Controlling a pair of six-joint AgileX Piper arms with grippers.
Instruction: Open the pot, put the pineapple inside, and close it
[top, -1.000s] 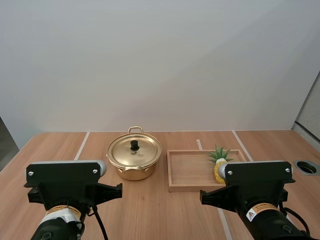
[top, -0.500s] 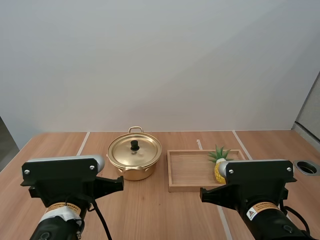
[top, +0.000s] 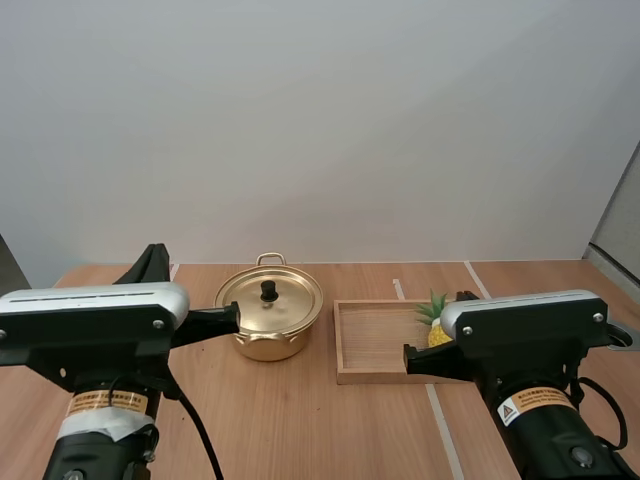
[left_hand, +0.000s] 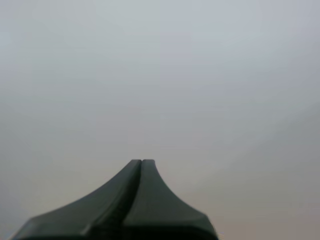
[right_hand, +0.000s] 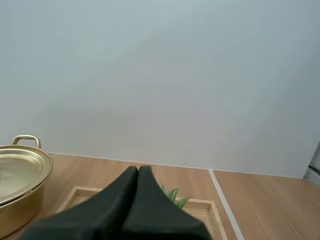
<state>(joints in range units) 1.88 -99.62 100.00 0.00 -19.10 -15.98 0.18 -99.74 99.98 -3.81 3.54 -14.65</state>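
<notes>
Left tool (left_hand: 141, 165): fingers pressed together, holding nothing; right tool (right_hand: 138, 171): likewise together and empty, near the wooden tray (top: 372, 345); orange labels (top: 102, 402) on both arms, writing unreadable; pineapple (top: 435, 309) at the tray's right end, partly hidden by the right arm; golden pot (top: 266, 340), lid (top: 290, 300) on, just left of the tray on the table (top: 300, 420).

We see only the leaf crown and a sliver of yellow of the pineapple (top: 437, 312) in the high view; our right arm (top: 525, 322) covers the rest, along with the 3 o'clock end of the tray (top: 372, 345). From the right wrist, our right gripper (right_hand: 138, 169), closed into one wedge, hides the pineapple's body and the tray's near rail, and the pot (right_hand: 20, 172) is cut off by the frame's edge.
</notes>
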